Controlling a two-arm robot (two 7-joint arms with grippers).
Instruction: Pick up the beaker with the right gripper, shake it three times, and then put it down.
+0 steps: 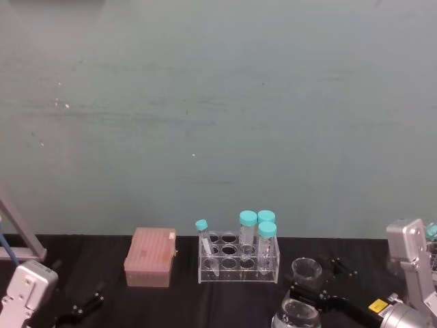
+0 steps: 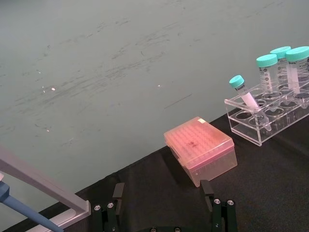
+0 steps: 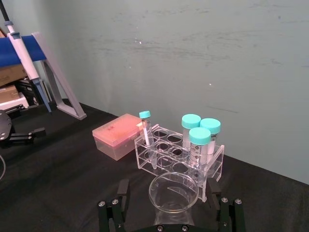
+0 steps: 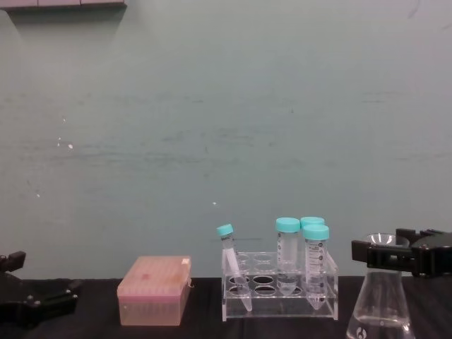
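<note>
Two fingers of our right end effector point(image 4: 395, 256) stood spread around beaker point(image 4: 382, 304) neck, not yet pinching; beaker rested on worktop point(image 1: 225, 301). Left end effector point(image 2: 164, 205) spread, idle.

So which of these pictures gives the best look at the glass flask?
The chest view: it shows the flask from the side, with its neck, sloping body and the right gripper around the neck. The head view catches its rim and shoulder from above, cut off low. The right wrist view looks down into its mouth.

Right tool point(image 4: 395, 258) spread wide, level; left tool point(image 2: 164, 195) parked low.
</note>
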